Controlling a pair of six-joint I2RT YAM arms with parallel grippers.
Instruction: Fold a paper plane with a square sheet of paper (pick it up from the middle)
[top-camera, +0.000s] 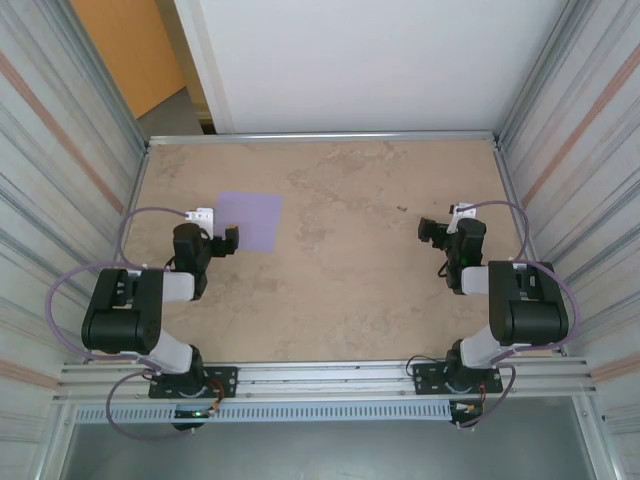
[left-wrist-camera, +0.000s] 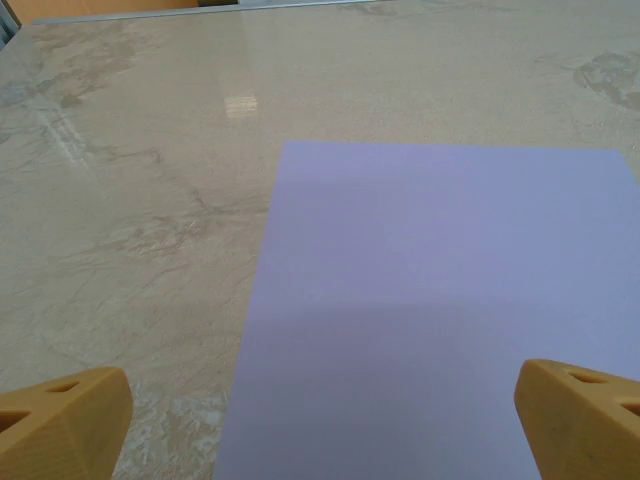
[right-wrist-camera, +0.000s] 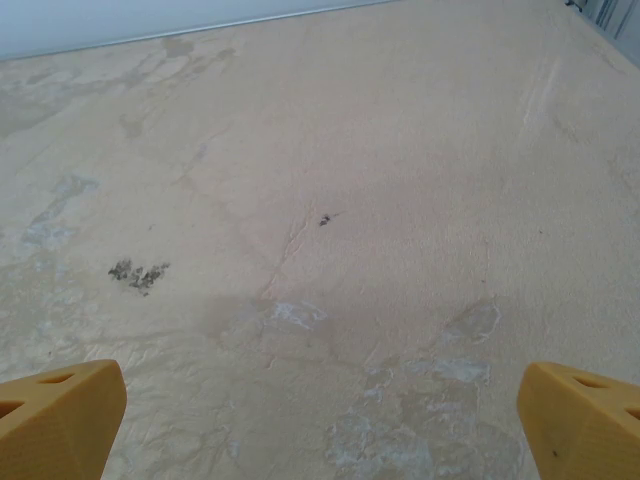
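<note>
The square sheet of paper (top-camera: 250, 220) lies flat and unfolded on the table's left half, pale lilac. In the left wrist view the square sheet of paper (left-wrist-camera: 440, 300) spreads out ahead of my fingers, its near part lying under the gap between them. My left gripper (top-camera: 226, 242) stands open just at the sheet's near-left corner; my left gripper (left-wrist-camera: 325, 425) has nothing between its orange fingertips (left-wrist-camera: 65, 415). My right gripper (top-camera: 432, 232) stands open over bare table on the right side, far from the sheet. In the right wrist view my right gripper (right-wrist-camera: 320, 425) is empty.
The beige marbled table (top-camera: 350, 290) is walled by ribbed metal panels on the left (top-camera: 60, 150) and right (top-camera: 580, 130). A metal rail (top-camera: 320, 137) marks the far edge, with a white wall behind. Dark specks (right-wrist-camera: 138, 272) mark the tabletop.
</note>
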